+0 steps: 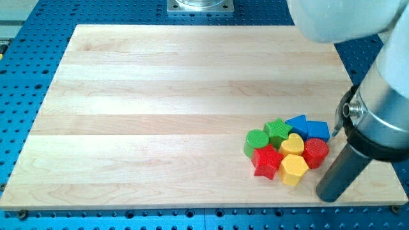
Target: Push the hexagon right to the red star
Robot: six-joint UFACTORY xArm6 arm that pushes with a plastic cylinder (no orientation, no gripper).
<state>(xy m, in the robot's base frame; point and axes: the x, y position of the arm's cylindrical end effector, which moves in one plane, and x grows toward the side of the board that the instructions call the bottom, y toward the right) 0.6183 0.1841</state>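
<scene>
The yellow hexagon (294, 168) lies at the view's lower right, touching the right side of the red star (267, 161). Both belong to a tight cluster of blocks. My tip (330, 194) is the lower end of the dark rod. It stands to the right of the hexagon and a little below it, with a small gap between them, and just below the red round block (315, 152).
The cluster also holds a green cylinder (256, 142), a green star (277, 130), a yellow heart (292, 145) and two blue blocks (296, 124) (317, 130). The wooden board's bottom edge (192, 206) and right edge (383, 160) are close to the cluster. The arm's body covers the view's upper right.
</scene>
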